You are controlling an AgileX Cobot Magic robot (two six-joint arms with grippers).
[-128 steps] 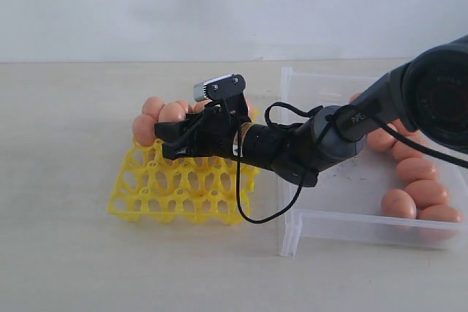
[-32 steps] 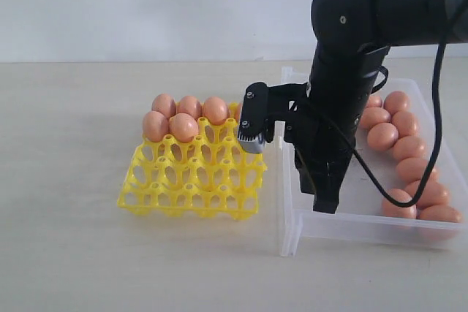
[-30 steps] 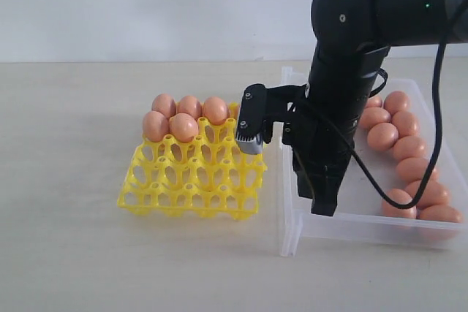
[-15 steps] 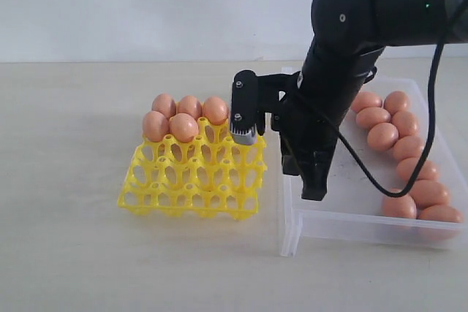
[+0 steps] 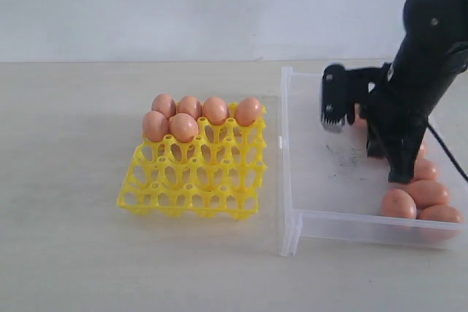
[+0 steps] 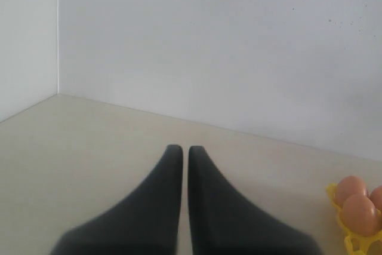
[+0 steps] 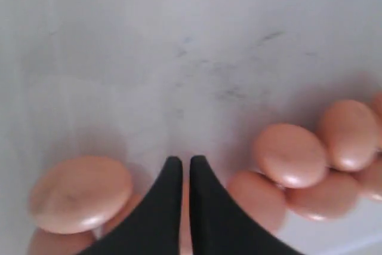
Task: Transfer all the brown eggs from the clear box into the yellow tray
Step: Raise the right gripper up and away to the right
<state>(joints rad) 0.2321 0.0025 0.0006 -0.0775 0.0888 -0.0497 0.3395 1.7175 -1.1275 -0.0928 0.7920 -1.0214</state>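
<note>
Brown eggs (image 5: 183,127), six sat in far cups of the yellow tray (image 5: 190,188), the rest lay in the clear box (image 5: 344,226), partly hidden behind the arm (image 5: 424,71), right gripper (image 7: 180,168) pressed together, empty, over them, left gripper (image 6: 180,158) likewise pressed together

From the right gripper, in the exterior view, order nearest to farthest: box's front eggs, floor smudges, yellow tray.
1. Front eggs, right beside the right gripper.
2. Floor smudges, to its left.
3. Yellow tray, far left, outside the clear box.
</note>
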